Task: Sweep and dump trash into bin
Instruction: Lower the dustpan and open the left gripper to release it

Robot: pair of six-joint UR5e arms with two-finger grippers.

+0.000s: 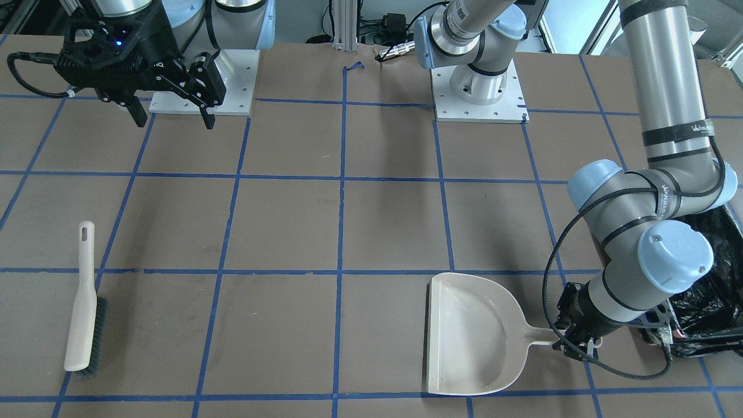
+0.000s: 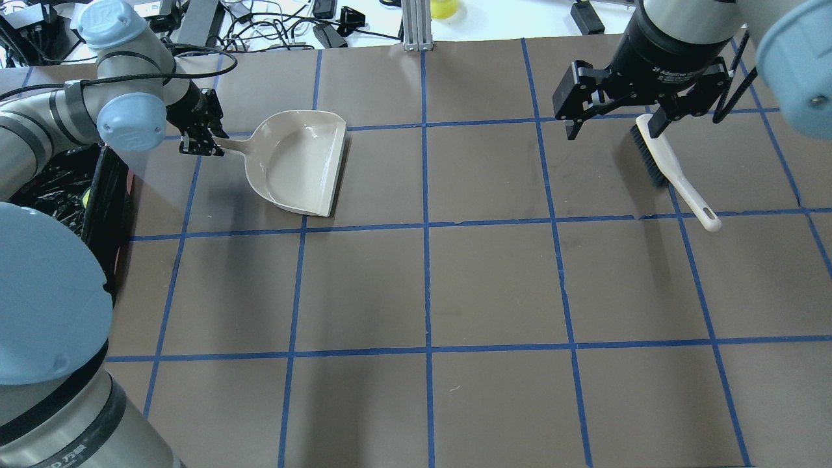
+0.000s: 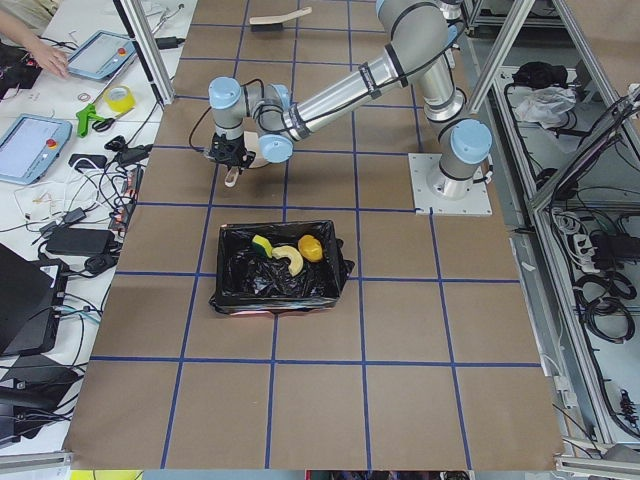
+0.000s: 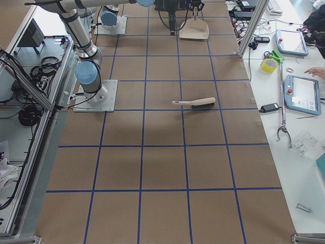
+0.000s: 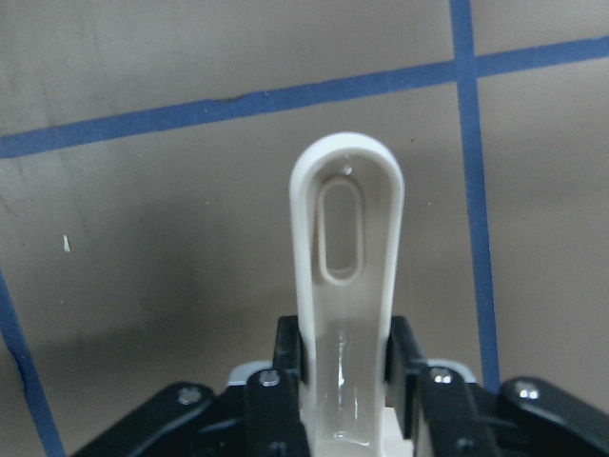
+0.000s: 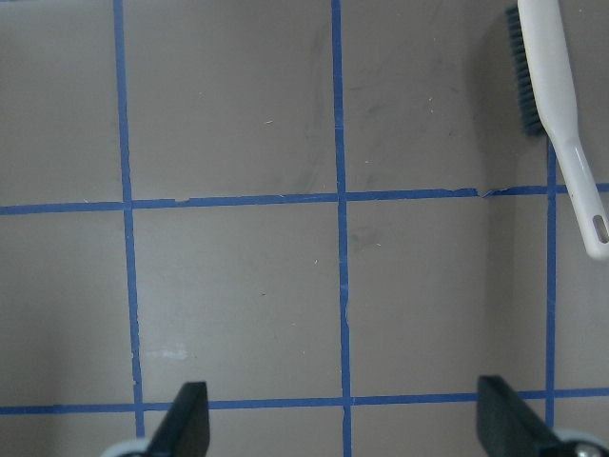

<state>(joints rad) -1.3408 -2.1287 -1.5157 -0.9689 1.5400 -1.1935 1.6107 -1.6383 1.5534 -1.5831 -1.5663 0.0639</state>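
Trash (image 3: 290, 257), three pieces, inside bin (image 3: 275, 306) near left tool (image 2: 203, 142). Left tool clamped on dustpan (image 2: 296, 162) handle; pan held just above tabletop (image 2: 487, 279). Right tool (image 2: 613, 130) spread wide, empty, above brush (image 2: 673, 170). Broad tabletop stretch separates tools.

We see brown desk (image 2: 494, 286) with blue tape grid, beige dustpan (image 2: 296, 162), cream brush (image 1: 81, 307) with dark grey bristles, pinkish bin (image 3: 232, 285) lined glossy black, trash (image 3: 290, 260) in yellow, tan-orange and golden-brown, arms (image 1: 667, 87) grey with pale-blue caps.
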